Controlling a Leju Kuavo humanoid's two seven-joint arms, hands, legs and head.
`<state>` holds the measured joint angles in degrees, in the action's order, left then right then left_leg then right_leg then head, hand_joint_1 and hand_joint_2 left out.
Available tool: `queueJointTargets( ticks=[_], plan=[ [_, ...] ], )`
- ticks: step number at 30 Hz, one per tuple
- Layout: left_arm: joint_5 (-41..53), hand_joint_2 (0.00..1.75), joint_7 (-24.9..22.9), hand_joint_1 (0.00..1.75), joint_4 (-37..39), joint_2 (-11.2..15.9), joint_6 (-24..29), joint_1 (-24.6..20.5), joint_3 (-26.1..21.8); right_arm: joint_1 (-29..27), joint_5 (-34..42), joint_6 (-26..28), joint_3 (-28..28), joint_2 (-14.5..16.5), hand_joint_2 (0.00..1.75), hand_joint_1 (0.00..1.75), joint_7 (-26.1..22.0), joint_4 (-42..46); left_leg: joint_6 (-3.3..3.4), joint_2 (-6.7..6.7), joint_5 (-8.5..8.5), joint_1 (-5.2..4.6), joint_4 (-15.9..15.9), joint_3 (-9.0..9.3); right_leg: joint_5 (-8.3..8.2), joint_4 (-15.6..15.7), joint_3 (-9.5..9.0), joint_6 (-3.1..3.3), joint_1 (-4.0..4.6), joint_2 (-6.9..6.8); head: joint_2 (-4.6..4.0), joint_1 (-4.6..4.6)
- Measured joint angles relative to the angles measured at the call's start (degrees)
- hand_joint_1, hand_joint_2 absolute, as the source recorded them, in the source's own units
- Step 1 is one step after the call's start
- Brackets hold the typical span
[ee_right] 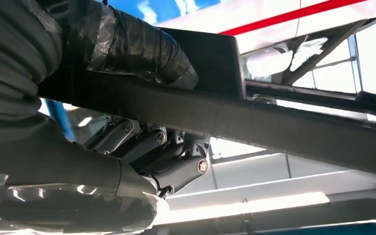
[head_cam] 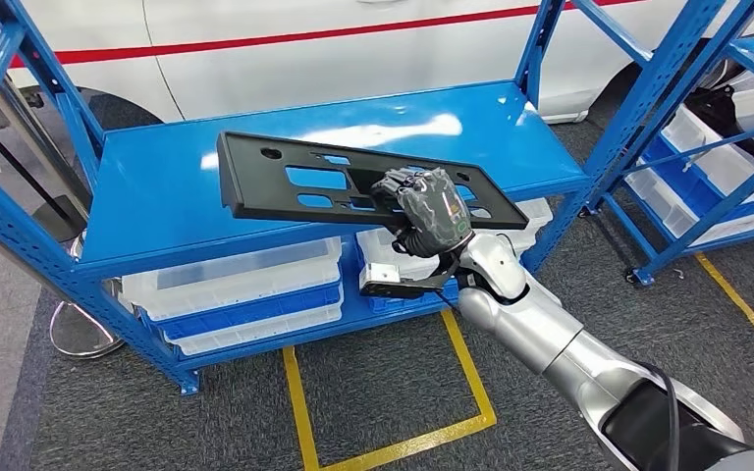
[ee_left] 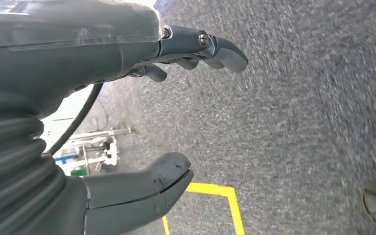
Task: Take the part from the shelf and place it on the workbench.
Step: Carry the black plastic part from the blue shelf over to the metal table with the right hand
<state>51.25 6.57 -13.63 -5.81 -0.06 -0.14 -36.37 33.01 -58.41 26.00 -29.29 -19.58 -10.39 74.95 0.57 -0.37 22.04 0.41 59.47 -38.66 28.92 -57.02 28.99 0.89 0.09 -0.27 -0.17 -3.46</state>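
A long flat black plastic part (head_cam: pixel 285 177) with rectangular cut-outs hangs tilted just above the blue shelf board (head_cam: pixel 157 196). My right hand (head_cam: pixel 430 208) grips its near edge toward the part's right end, fingers over the top. In the right wrist view the same black part (ee_right: pixel 274 122) runs across as a dark bar, with the thumb (ee_right: pixel 127 49) on one face and the fingers (ee_right: pixel 171 156) curled on the other. My left hand (ee_left: pixel 176 112) hangs over grey carpet, its fingers apart and nothing between them.
White and blue bins (head_cam: pixel 245 289) sit on the lower shelf level. A second blue rack (head_cam: pixel 707 147) with trays stands at the right. A white car body (head_cam: pixel 334 39) with a red stripe is behind. Yellow tape lines (head_cam: pixel 393 392) mark the grey carpet.
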Motion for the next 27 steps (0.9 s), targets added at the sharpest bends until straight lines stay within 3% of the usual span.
queueJointTargets(
  ticks=[1, 2, 4, 5, 6, 7, 9, 10, 12, 14, 15, 16, 19, 20, 21, 22, 23, 24, 25, 27],
  plan=[
    [0.0, 1.75, 0.0, 0.00, 0.0, 0.0, 0.0, 0.0, 0.0, 0.0, 0.3, -0.3, 0.0, 0.0, 1.75, 1.75, 0.0, 0.2, -0.24, -0.03, 1.53, -0.08, 0.9, -0.45, -0.94, 0.6, 0.38, 0.32, -0.22, -0.17, 0.00, 0.03],
    [0.0, 1.75, 0.0, 0.00, 0.0, 0.1, 0.0, 0.1, 0.0, -0.1, 0.6, -0.7, 0.0, -0.1, 1.75, 1.75, 0.0, 0.3, -0.45, -0.04, 4.09, -0.10, 2.9, -1.08, -1.88, 1.1, 0.93, 0.52, -0.44, -0.32, 0.00, 0.05],
    [0.0, 1.75, -0.1, 0.00, 0.0, 0.1, 0.0, 0.1, 0.0, -0.2, 1.3, -1.5, 0.1, -0.2, 1.75, 1.75, -0.1, 0.7, -0.91, -0.03, 9.67, 0.11, 9.2, -2.31, -3.36, 1.0, 2.65, 0.78, -0.39, -0.40, 0.00, 0.05],
    [0.0, 1.75, -0.1, 0.00, 0.0, 0.1, 0.0, 0.1, 0.0, -0.2, 1.5, -1.8, 0.1, -0.4, 1.75, 1.75, -0.1, 0.9, -1.19, -0.01, 10.85, 0.28, 12.3, -2.56, -4.01, 0.8, 3.68, 0.63, -0.42, -0.41, 0.00, 0.05],
    [0.0, 1.75, -0.1, 0.00, 0.0, 0.2, 0.0, 0.1, 0.0, -0.3, 1.7, -2.2, 0.2, -0.5, 1.75, 1.75, -0.2, 1.1, -1.49, 0.00, 10.63, 0.48, 14.2, -2.29, -4.60, 0.4, 4.78, 0.47, -0.49, -0.44, 0.00, 0.04],
    [0.1, 1.75, -0.1, 0.00, 0.0, 0.3, 0.0, 0.1, 0.0, -0.4, 1.8, -2.5, 0.3, -0.6, 1.75, 1.75, -0.2, 1.3, -1.77, 0.01, 9.28, 0.68, 14.5, -1.26, -5.13, -0.1, 5.95, 0.22, -0.62, -0.48, 0.00, 0.05],
    [0.2, 1.75, -0.3, 0.00, 0.0, 0.4, 0.0, 0.0, 0.0, -0.5, 1.8, -3.0, 0.5, -0.9, 1.75, 1.75, -0.3, 1.8, -2.21, 0.03, 6.99, 1.14, 9.9, 3.36, -5.91, -1.5, 8.24, -0.45, -0.91, -0.54, 0.00, 0.07],
    [0.4, 1.75, -0.4, 0.00, 0.0, 0.4, 0.0, -0.1, 0.0, -0.5, 1.8, -3.2, 0.7, -1.1, 1.75, 1.75, -0.3, 2.1, -2.23, -0.03, 7.30, 1.17, 6.1, 6.24, -6.18, -2.3, 9.26, -0.79, -0.97, -0.57, 0.00, 0.05],
    [0.6, 1.75, -0.6, 0.00, 0.0, 0.5, 0.0, -0.1, 0.0, -0.6, 1.8, -3.5, 1.1, -1.4, 1.75, 1.75, -0.3, 2.6, -1.65, -0.20, 8.99, 1.01, 1.2, 9.37, -6.89, -3.4, 10.44, -1.53, -0.88, -0.62, 0.00, 0.03],
    [0.8, 1.75, -0.8, 0.00, 0.0, 0.5, 0.0, -0.1, 0.0, -0.7, 1.8, -3.7, 1.4, -1.7, 1.75, 1.75, -0.3, 2.8, -0.52, -0.20, 8.67, 0.83, 0.4, 8.93, -7.93, -3.2, 10.80, -2.29, -0.96, -0.61, 0.00, 0.02],
    [0.9, 1.75, -0.8, 0.00, 0.0, 0.5, 0.0, -0.1, 0.0, -0.8, 1.8, -3.8, 1.4, -1.9, 1.75, 1.75, -0.3, 2.8, 0.01, -0.06, 8.05, 0.88, 0.3, 8.46, -7.58, -3.3, 11.02, -2.61, -1.11, -0.50, 0.00, -0.01],
    [1.0, 1.75, -0.9, 0.00, 0.0, 0.5, 0.0, -0.1, 0.0, -1.0, 1.8, -3.9, 1.5, -2.1, 1.75, 1.75, -0.2, 2.9, 0.56, 0.10, 7.27, 0.94, 0.2, 7.89, -6.04, -4.1, 11.44, -2.90, -1.25, -0.36, 0.00, -0.01],
    [1.2, 1.75, -1.0, 0.00, 0.1, 0.5, 0.0, -0.1, 0.0, -1.2, 1.8, -4.2, 1.5, -2.4, 1.75, 1.75, -0.1, 3.0, 1.46, 0.40, 4.85, 0.94, 0.1, 5.27, 2.73, -12.5, 13.39, -3.51, -1.40, -0.09, 0.00, -0.01],
    [1.2, 1.75, -1.0, 0.00, 0.1, 0.6, 0.0, -0.1, 0.0, -1.3, 1.8, -4.2, 1.5, -2.5, 1.75, 1.75, -0.1, 3.0, 1.49, 0.43, 4.08, 0.87, 0.1, 4.24, 4.29, -15.8, 13.70, -3.61, -1.40, -0.07, 0.00, -0.01],
    [1.2, 1.75, -1.0, 0.00, 0.1, 0.6, 0.0, -0.1, 0.0, -1.4, 1.8, -4.2, 1.5, -2.5, 1.75, 1.75, -0.1, 3.0, 1.46, 0.45, 3.31, 0.81, 0.2, 3.19, 4.38, -18.1, 13.39, -3.63, -1.40, -0.05, 0.00, -0.01],
    [1.2, 1.75, -1.0, 0.00, 0.1, 0.6, 0.0, -0.1, 0.0, -1.5, 1.8, -4.2, 1.5, -2.6, 1.75, 1.75, -0.1, 3.0, 1.40, 0.45, 2.56, 0.77, 0.2, 2.19, 3.30, -18.8, 12.29, -3.55, -1.38, -0.02, 0.00, 0.00],
    [1.2, 1.75, -1.0, 0.00, 0.1, 0.6, 0.0, -0.1, 0.0, -1.5, 1.8, -4.2, 1.5, -2.6, 1.75, 1.75, -0.1, 3.0, 1.29, 0.45, 1.85, 0.73, 0.3, 1.27, 1.66, -17.5, 10.18, -3.35, -1.35, 0.01, 0.00, 0.00],
    [1.2, 1.75, -1.0, 0.00, 0.1, 0.6, 0.0, -0.2, 0.0, -1.5, 1.8, -4.2, 1.5, -2.6, 1.75, 1.75, -0.1, 3.1, 1.16, 0.44, 1.19, 0.72, 0.3, 0.55, 0.48, -14.4, 7.22, -3.03, -1.28, 0.07, 0.00, 0.01],
    [1.2, 1.75, -1.0, 0.00, 0.1, 0.5, 0.0, -0.2, 0.0, -1.5, 1.8, -4.2, 1.5, -2.7, 1.75, 1.75, -0.1, 3.2, 0.94, 0.40, 0.61, 0.64, 0.3, 0.03, 0.53, -10.0, 3.67, -2.59, -1.07, 0.14, 0.00, 0.01],
    [1.2, 1.75, -1.0, 0.00, 0.1, 0.4, -0.1, -0.1, 0.0, -1.4, 1.8, -4.2, 1.7, -2.8, 1.75, 1.75, -0.1, 3.7, 0.31, 0.35, -0.62, 0.65, 0.1, -0.37, 2.06, -2.7, -1.50, -1.96, -0.60, 0.21, 0.00, 0.01]
  ],
)
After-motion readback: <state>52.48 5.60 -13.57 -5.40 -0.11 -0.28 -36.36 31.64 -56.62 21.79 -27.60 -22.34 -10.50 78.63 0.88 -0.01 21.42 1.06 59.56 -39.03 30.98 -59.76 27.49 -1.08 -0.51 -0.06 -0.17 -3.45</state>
